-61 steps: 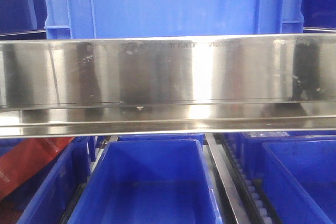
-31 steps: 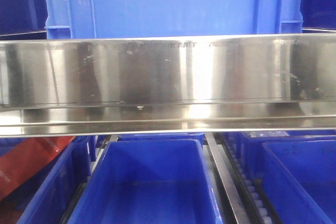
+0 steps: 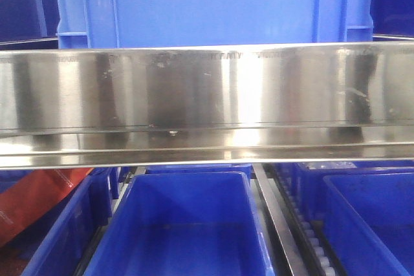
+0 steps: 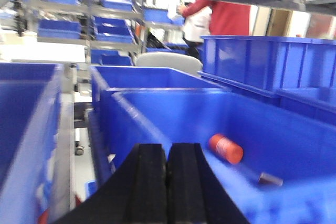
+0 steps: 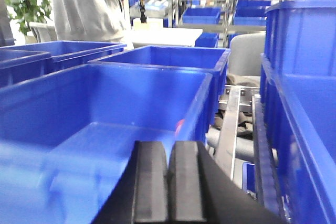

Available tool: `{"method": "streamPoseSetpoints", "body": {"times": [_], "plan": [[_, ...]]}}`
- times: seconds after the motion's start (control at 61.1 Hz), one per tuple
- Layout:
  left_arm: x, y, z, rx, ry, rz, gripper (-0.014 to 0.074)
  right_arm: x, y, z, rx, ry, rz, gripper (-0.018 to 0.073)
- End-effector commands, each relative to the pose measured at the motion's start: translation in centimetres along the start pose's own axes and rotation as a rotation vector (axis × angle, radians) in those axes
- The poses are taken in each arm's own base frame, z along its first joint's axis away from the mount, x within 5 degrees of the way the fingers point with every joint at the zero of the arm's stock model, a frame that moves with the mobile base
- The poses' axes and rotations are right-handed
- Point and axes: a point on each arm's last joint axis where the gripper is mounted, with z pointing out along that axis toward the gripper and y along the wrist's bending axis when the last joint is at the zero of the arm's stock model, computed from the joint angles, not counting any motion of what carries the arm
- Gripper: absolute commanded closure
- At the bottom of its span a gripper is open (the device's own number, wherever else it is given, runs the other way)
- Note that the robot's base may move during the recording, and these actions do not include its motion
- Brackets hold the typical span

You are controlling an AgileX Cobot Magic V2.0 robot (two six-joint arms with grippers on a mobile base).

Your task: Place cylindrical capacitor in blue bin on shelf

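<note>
- The left tool point(image 4: 167, 182) is seen with its black pads pressed together, nothing between them, poised over a blue bin point(image 4: 294, 129).
- An orange cylindrical capacitor point(image 4: 225, 148) is seen lying on its side inside that bin.
- The right tool point(image 5: 169, 182) is likewise closed and empty, beside the shelf point(image 3: 207, 88) rail.

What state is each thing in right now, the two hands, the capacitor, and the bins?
Left hand: shut, holding nothing.
Right hand: shut, holding nothing.
Orange cylindrical capacitor: lying on its side inside a blue bin.
Small dark part: lying in the same bin, apart from the capacitor.
Bin below the right hand: open-topped, nothing visible inside.
</note>
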Motion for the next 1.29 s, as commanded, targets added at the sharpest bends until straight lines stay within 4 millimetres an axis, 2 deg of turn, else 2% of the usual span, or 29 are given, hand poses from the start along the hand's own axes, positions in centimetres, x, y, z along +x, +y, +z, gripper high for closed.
{"method": "streamPoseSetpoints", "body": {"times": [0.0,0.196,0.376,0.573,0.851,0.949,1.113,1.277], "plan": [[1.1,0.3,-2.4,-0.009,-0.035,-0.007,0.0707,0.9,-0.1,-2.6,0.004,-0.066,-0.003,0.0722],[3.5,0.4,-6.4,-0.001,-0.050,-0.006,0.0707,3.3,0.1,-6.6,-0.014,-0.083,-0.007,0.0722],[3.6,0.3,-8.6,0.008,-0.124,-0.005,0.0707,3.7,0.3,-8.7,-0.032,-0.092,-0.012,0.0722],[3.2,0.3,-9.8,0.013,-0.179,-0.005,0.0707,3.6,0.3,-9.2,-0.033,-0.116,-0.013,0.0722],[3.2,0.3,-9.8,0.013,-0.179,-0.005,0.0707,3.5,0.3,-9.2,-0.032,-0.120,-0.013,0.0722],[3.2,0.3,-9.8,0.013,-0.179,-0.005,0.0707,3.7,-0.1,-9.1,0.023,-0.166,-0.101,0.0722],[3.2,0.3,-9.8,0.013,-0.179,-0.005,0.0707,6.4,-1.0,-8.9,0.128,-0.277,-0.127,0.0722],[3.2,0.3,-9.8,0.013,-0.179,-0.005,0.0707,11.0,-2.0,-8.7,0.260,-0.224,-0.146,0.0722]]}}
